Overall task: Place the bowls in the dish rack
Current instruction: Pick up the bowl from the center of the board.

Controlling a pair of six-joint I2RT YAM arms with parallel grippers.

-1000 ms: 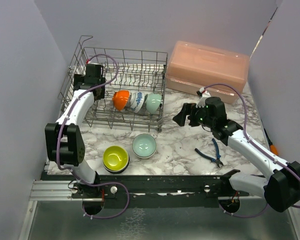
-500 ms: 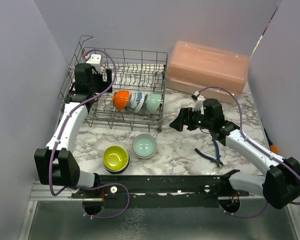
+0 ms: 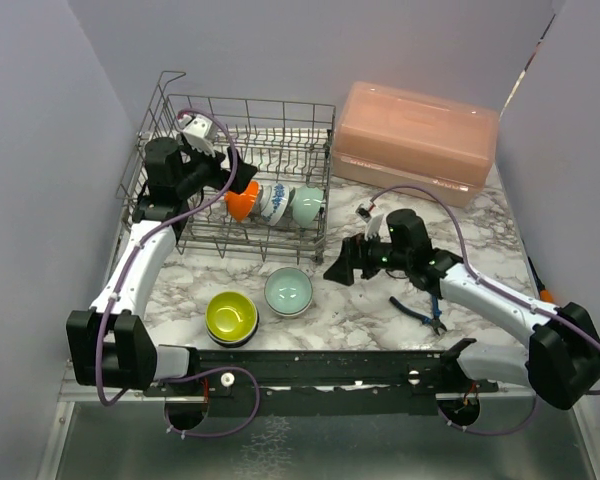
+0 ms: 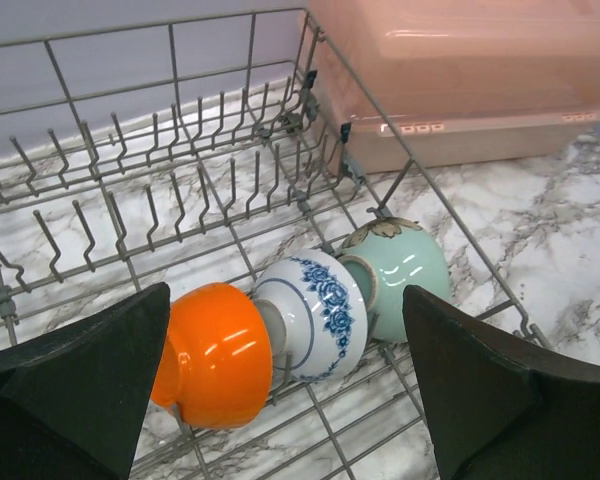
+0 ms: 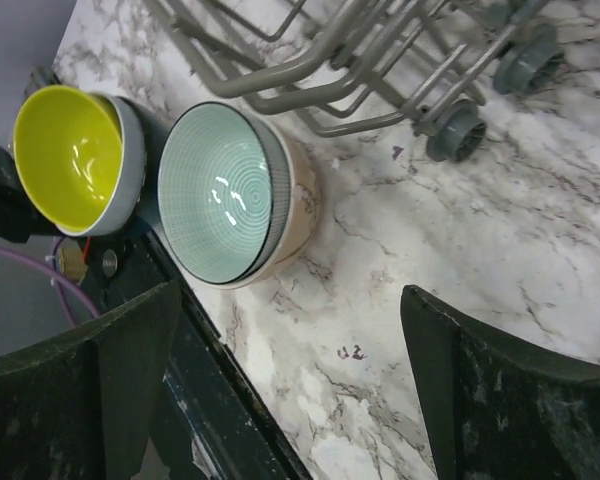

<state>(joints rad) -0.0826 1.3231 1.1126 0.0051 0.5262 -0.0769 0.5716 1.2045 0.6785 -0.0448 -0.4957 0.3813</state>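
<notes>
Top view, left gripper point(image 3: 238, 184): I saw it spread wide and empty over the dish rack point(image 3: 280, 150), near the orange bowl point(image 3: 242, 206).
Top view, rack load: the orange bowl, blue-patterned bowl point(image 3: 275, 203) and pale teal bowl point(image 3: 308, 205) stood on edge in one row at the rack's front.
Top view, right gripper point(image 3: 342, 268): I saw its jaws apart, holding nothing, low over the marble table point(image 3: 360, 315) and near the teal-lined bowl point(image 3: 288, 291).
Top view, table: the lime-yellow bowl point(image 3: 231, 313) sat beside the teal-lined bowl, in front of the rack.
Left wrist view: both fingers point(image 4: 80, 390) framed the three racked bowls and touched none. A pink lidded box point(image 4: 450, 80) lay beyond the rack.
Right wrist view: the fingers stood wide. The teal-lined and lime-yellow bowls sat close together, and a rack wheel point(image 5: 455, 130) rested on the marble.
</notes>
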